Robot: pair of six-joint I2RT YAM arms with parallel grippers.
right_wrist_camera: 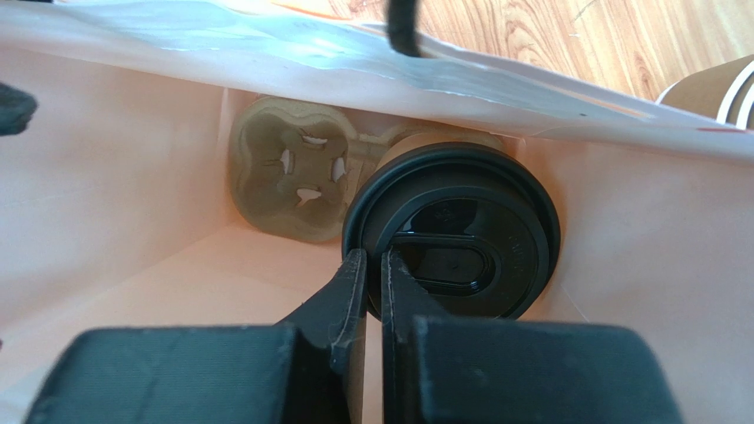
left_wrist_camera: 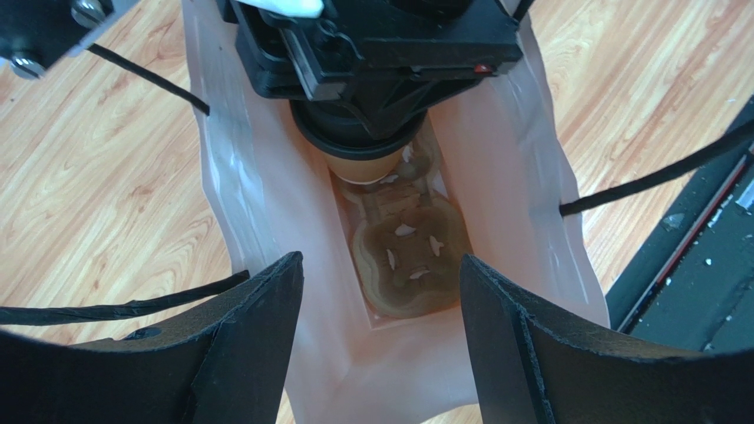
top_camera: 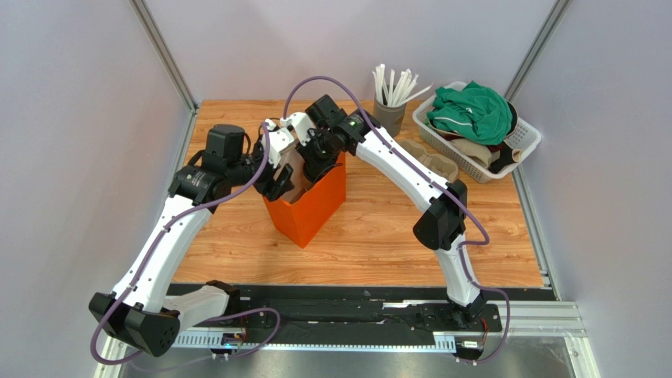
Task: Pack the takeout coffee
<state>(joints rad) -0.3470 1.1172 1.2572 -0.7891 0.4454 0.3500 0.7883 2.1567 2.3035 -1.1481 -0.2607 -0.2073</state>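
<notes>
The takeout coffee (right_wrist_camera: 451, 234), a tan paper cup (left_wrist_camera: 367, 166) under a black lid, is inside the orange bag (top_camera: 311, 209). My right gripper (right_wrist_camera: 373, 256) reaches down into the bag and is shut on the near rim of the lid. Below the cup, a tan pulp cup carrier (left_wrist_camera: 411, 265) lies on the bag's floor. The cup is over the carrier's far socket; whether it rests in it I cannot tell. My left gripper (left_wrist_camera: 379, 261) stands open over the bag's near mouth, with one finger (left_wrist_camera: 257, 344) to each side. From above, both grippers (top_camera: 319, 153) crowd the bag's top.
On the wooden table (top_camera: 378, 236), a grey cup of white straws (top_camera: 390, 110) stands behind the bag. A white basket (top_camera: 517, 146) with a green cloth is at the back right. Spare pulp carriers (top_camera: 438, 161) lie beside the right arm. The bag's thin black handles (left_wrist_camera: 655, 177) hang outward.
</notes>
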